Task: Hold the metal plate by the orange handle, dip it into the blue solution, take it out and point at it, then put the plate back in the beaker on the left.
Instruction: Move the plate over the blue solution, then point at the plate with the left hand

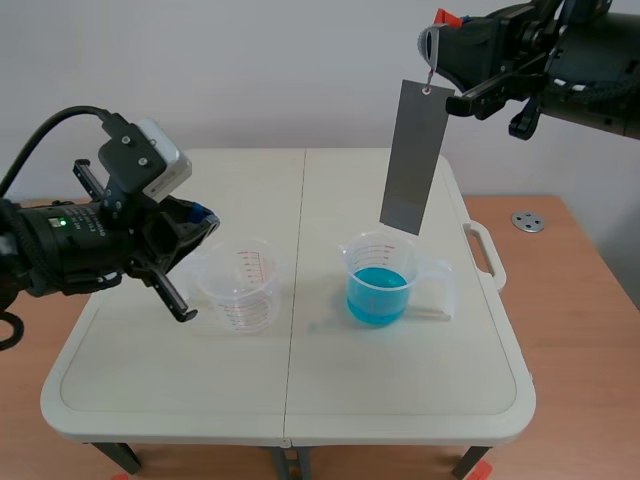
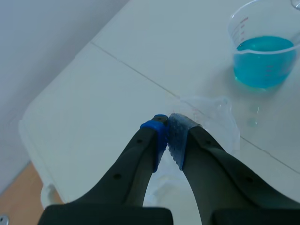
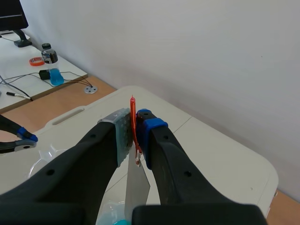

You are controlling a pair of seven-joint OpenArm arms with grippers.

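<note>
A grey metal plate hangs high in the scene view, its lower edge just above the clear beaker of blue solution. My right gripper is shut on the plate's thin orange handle, and the plate dangles below the fingers. An empty clear beaker stands left of the middle seam. At that beaker's left side, my left gripper has its pads closed with nothing between them. Ahead of the left gripper stands the blue beaker.
The white folding table has a carry handle on its right edge. A small metal disc lies on the wooden surface to the right. In the right wrist view a distant desk holds a bottle and cables.
</note>
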